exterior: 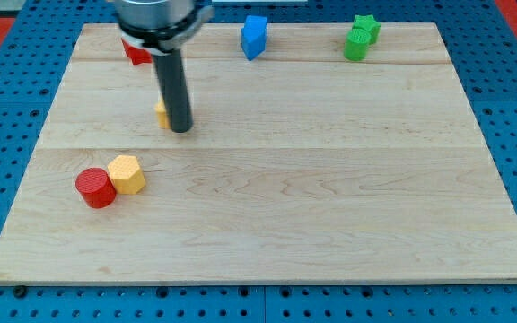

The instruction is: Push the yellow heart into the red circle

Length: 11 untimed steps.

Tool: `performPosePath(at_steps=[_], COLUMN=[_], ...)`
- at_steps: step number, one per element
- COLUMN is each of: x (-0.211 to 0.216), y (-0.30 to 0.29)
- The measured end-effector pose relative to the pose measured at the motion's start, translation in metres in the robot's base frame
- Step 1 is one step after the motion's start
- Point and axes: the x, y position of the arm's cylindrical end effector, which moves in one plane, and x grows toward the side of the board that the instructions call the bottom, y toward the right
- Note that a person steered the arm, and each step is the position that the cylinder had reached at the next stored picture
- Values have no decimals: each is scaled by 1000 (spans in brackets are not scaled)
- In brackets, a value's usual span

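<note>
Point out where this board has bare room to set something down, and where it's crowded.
Free: the whole right half below the green blocks, and the strip along the view's bottom. Also the centre, between the blue block and the bottom edge. Crowded: the left side, where my tip hides most of a yellow block, a red block behind, and the red circle touching a yellow block.

Rod upright over the board

Its tip [180,130] sits low in the view's upper left, the shaft standing straight.
</note>
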Motion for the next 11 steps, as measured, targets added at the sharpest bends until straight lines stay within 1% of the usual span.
performPosePath(at_steps=[1,2,3,4,5,6,7,8,9,10,11], x=[-24,-67,-52,-21,-18,-42,-16,-13,7,-1,24], y=[27,36,0,-25,-72,-83,-83,-75,-111,-113,-91])
